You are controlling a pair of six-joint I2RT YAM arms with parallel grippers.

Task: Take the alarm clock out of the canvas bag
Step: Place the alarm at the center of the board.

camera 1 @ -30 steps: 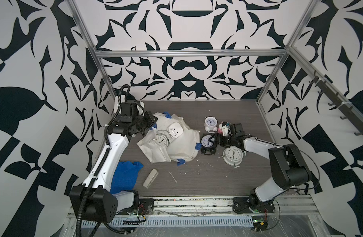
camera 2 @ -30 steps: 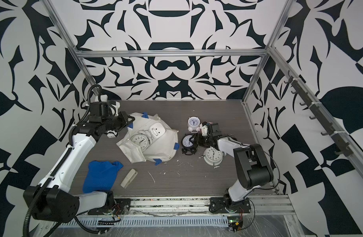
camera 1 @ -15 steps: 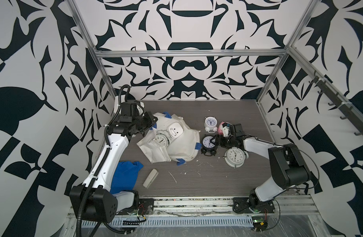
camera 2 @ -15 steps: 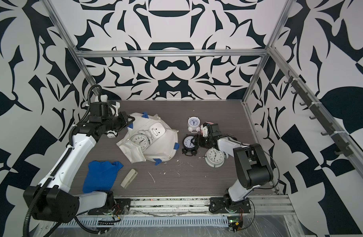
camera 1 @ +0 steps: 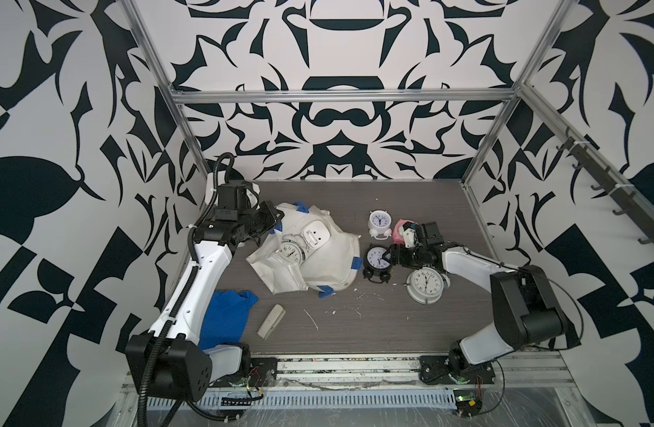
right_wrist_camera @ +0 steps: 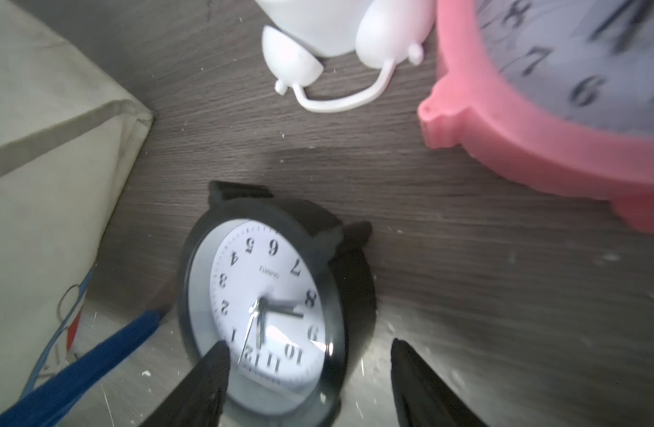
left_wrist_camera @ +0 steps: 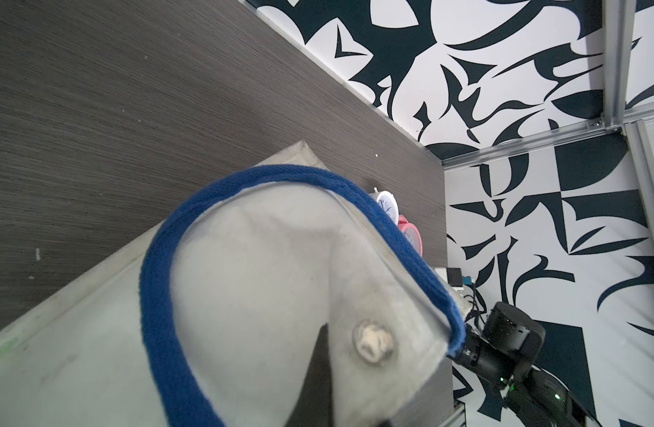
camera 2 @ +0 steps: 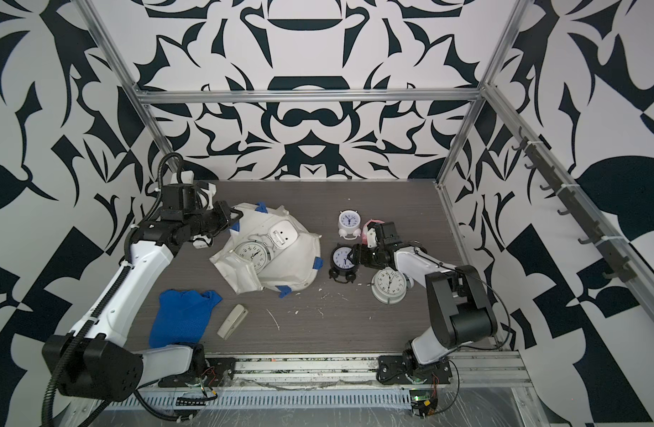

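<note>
Four alarm clocks lie outside the bag and two sit in its mouth, so the job looks only partly done. Nearest the front rail, a crumpled blue cloth (camera 1: 225, 314) and a beige plastic bar (camera 1: 271, 321) rest on the dark wood-grain table (camera 1: 355, 332). Neither belongs to the task. Further in, a flat round white clock (camera 1: 427, 286) lies dial up. Just beyond it a black twin-bell clock (camera 1: 376, 258) lies beside the off-white canvas bag (camera 1: 329, 266) with blue handles. The right gripper (right_wrist_camera: 307, 355) hovers at this black clock with jaws well apart, one tip over the dial and one beside the rim, gripping nothing. In the bag's open mouth a silver twin-bell alarm clock (camera 1: 291, 254) shows its face, touching a white rounded-square clock (camera 1: 315, 235) lying back up. At the bag's far rim the left gripper (camera 1: 275, 217) is clamped tight on the canvas beside a blue handle. Farthest back lie a small white twin-bell clock (camera 1: 380, 223) and a pink round clock (camera 1: 403, 226). The four clocks outside the bag appear left to put in.
</note>
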